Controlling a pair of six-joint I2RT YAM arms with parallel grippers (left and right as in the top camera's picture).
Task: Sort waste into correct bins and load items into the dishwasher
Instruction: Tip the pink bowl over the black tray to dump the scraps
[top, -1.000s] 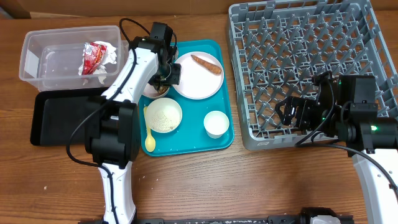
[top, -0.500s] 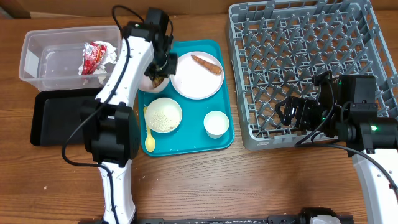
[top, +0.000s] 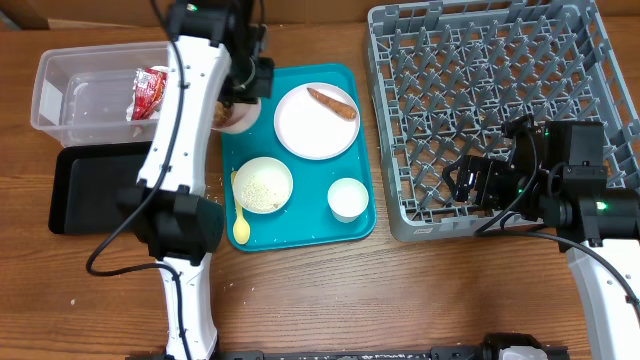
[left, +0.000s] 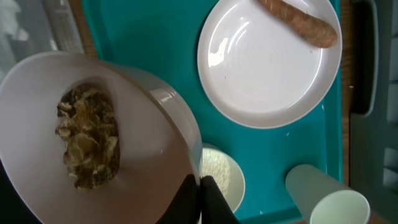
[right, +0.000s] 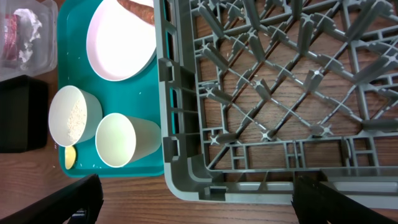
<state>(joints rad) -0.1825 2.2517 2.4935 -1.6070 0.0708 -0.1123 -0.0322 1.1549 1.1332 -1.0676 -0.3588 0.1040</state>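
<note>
Left claw (left: 200, 191) pinches the bowl (left: 158, 146) rim, brown lump (left: 87, 143) inside.

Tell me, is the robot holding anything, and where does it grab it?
The left gripper pinches the rim of the white bowl with the brown food lump inside. The right gripper is open and holds nothing.

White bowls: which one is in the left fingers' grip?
The bowl holding the brown food lump: the left fingers pinch its rim. The other bowl, filled with rice, sits free on the teal tray.
</note>
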